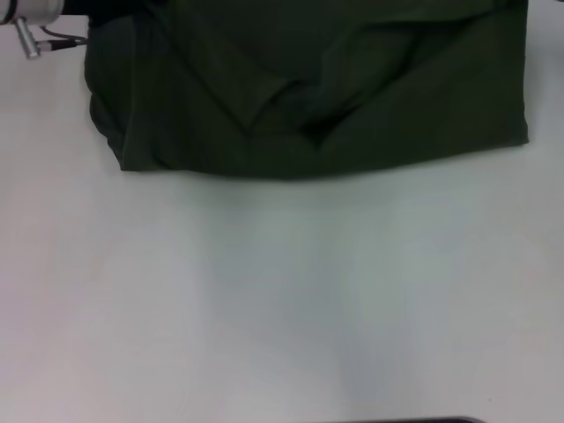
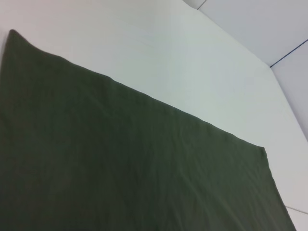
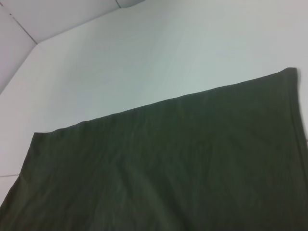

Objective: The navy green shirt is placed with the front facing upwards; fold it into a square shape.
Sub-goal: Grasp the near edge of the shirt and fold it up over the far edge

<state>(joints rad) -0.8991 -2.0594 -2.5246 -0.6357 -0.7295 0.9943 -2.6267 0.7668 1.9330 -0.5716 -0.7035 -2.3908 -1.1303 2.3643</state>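
Observation:
The navy green shirt point(image 1: 308, 88) lies on the white table at the far side of the head view, a dark olive cloth with wrinkles and a folded lump along its left edge. Both wrist views look down on smooth green cloth point(image 2: 120, 163) point(image 3: 168, 168) with a straight edge against the white table. A piece of the left arm point(image 1: 31, 22), a pale metal part with a cable, shows at the top left corner beside the shirt. Neither gripper's fingers appear in any view. The right arm is out of the head view.
The white table point(image 1: 282, 308) stretches bare from the shirt's near edge toward me. A dark strip point(image 1: 432, 420) shows at the bottom edge. Table edges and floor lines point(image 2: 288, 53) appear far off in the wrist views.

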